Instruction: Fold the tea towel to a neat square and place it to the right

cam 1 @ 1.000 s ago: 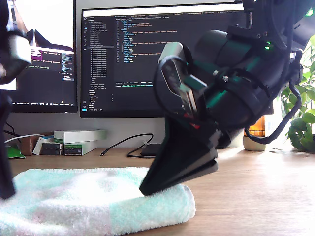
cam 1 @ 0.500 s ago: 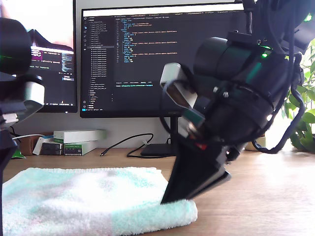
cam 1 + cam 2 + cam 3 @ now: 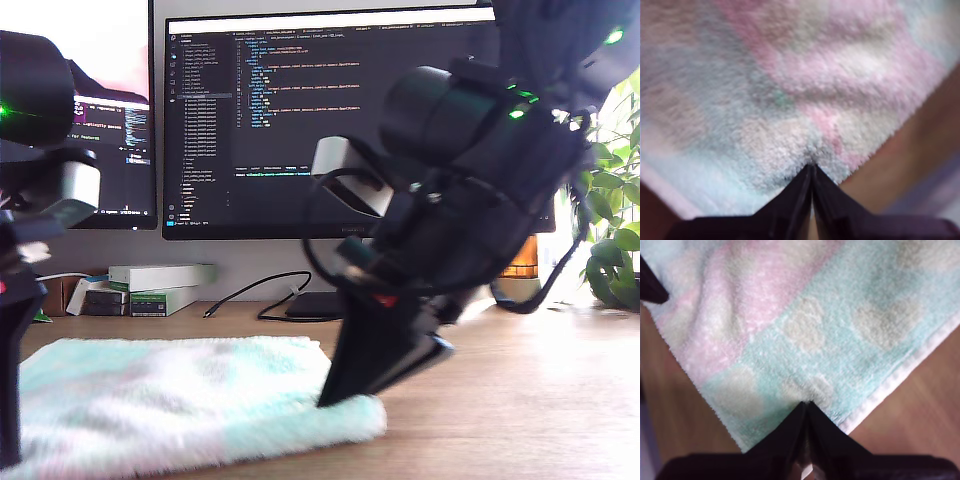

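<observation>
The tea towel, fluffy with pale pink, mint and white patches, lies folded flat on the wooden desk in the lower left of the exterior view. My first gripper is shut, its tips pinching a pucker of the tea towel near a corner. My second gripper is shut on the tea towel just inside its white hem. In the exterior view, a big black arm has its closed fingertips on the towel's right end. Another arm stands at the towel's left end. The wrist views do not show which arm is which.
Two monitors stand behind the desk. White and green boxes and a black cable lie at the back. A plant fills the exterior view's right edge. A dark finger shows at the towel's far corner.
The big arm's fingertips stayed near the towel's right end. The towel's right edge shifted slightly leftward and flattened. The other arm came further into view and lower.
</observation>
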{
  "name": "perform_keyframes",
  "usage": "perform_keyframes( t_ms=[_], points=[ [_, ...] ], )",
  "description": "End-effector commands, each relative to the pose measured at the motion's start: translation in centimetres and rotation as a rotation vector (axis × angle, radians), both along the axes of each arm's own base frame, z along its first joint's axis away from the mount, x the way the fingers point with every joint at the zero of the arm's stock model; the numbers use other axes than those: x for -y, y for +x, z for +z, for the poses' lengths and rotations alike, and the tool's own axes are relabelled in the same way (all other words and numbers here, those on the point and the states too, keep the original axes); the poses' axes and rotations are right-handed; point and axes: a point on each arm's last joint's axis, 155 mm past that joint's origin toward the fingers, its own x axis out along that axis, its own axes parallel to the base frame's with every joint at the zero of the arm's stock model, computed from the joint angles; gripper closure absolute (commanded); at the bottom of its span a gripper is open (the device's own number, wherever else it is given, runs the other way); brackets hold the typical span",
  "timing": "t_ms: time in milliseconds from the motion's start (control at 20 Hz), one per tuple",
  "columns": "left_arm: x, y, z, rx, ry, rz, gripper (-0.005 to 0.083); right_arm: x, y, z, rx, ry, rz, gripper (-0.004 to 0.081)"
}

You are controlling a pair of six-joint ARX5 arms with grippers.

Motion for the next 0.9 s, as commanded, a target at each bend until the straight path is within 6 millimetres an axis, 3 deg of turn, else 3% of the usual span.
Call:
perform_keyframes(
  t_ms=[0,150,350,700,850],
  points=[
    [-1.1,0.5,-1.1,0.001,0.035,0.022,0.0795,1.6,-1.2,-4.2,-0.086,-0.094,-0.033,0.0781],
    [-1.0,2.3,-0.7,0.057,0.008,0.047,0.0795,1.5,0.2,-4.8,-0.06,-0.117,-0.051,0.0781],
    [-1.1,3.0,-0.4,0.082,-0.001,0.05,0.0795,0.6,1.7,-3.4,-0.041,-0.107,-0.054,0.0781],
    [-0.8,3.2,2.3,0.14,-0.049,0.047,0.0795,1.0,1.3,-2.9,-0.074,-0.136,-0.016,0.0781],
    [-1.9,3.6,3.5,0.193,-0.022,0.075,0.0795,1.0,1.3,-2.9,-0.07,-0.135,-0.012,0.0781]
  ],
)
